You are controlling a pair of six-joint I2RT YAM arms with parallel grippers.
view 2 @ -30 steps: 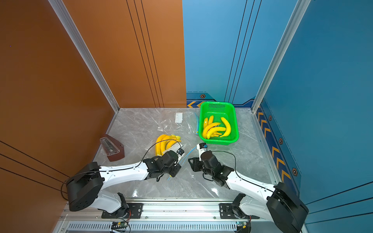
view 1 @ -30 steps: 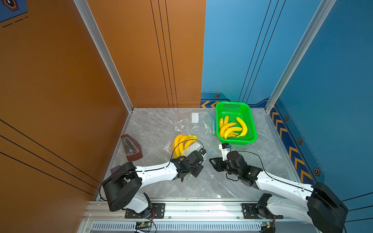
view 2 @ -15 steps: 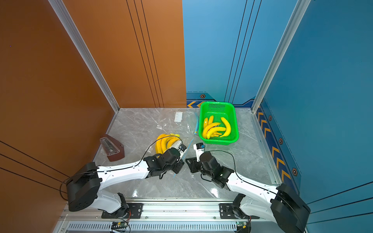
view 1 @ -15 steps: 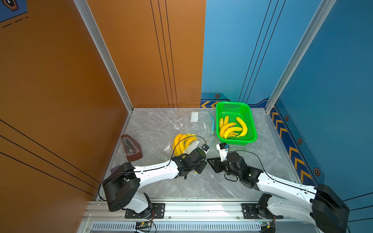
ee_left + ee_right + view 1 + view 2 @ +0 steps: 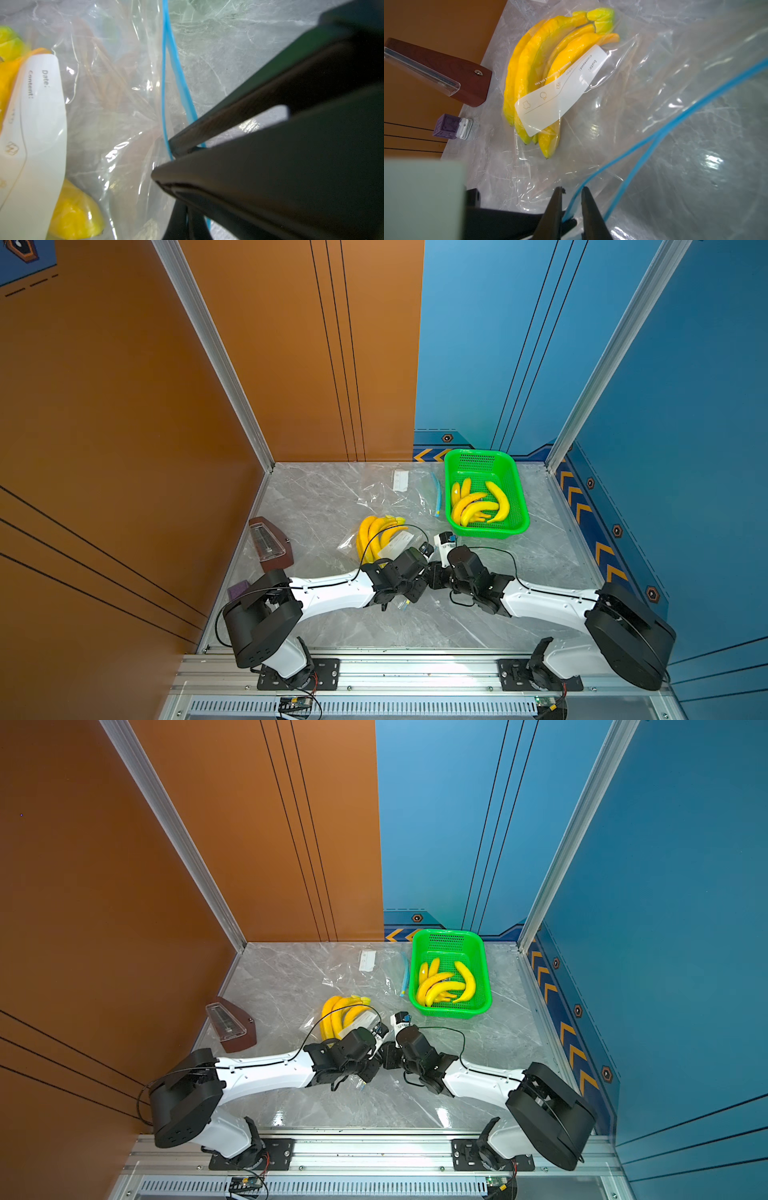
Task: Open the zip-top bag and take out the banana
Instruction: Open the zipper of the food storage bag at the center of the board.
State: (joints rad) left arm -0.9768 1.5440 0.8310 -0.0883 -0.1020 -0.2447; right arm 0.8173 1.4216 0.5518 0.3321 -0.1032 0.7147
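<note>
My left jaws are clamped tight on the blue zip edge (image 5: pixel 166 16) of the zip-top bag (image 5: pixel 633 93). My right jaws sit just beside them, a little apart, with that blue edge running between them. The banana bunch (image 5: pixel 533 62) lies inside the bag on the tabletop (image 5: pixel 374 630), near my jaws. A green basket (image 5: pixel 486 531) with more bananas sits farther back.

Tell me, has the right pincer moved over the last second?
Yes. In a top view the right pincer has shifted left, farther from the green basket.
</note>
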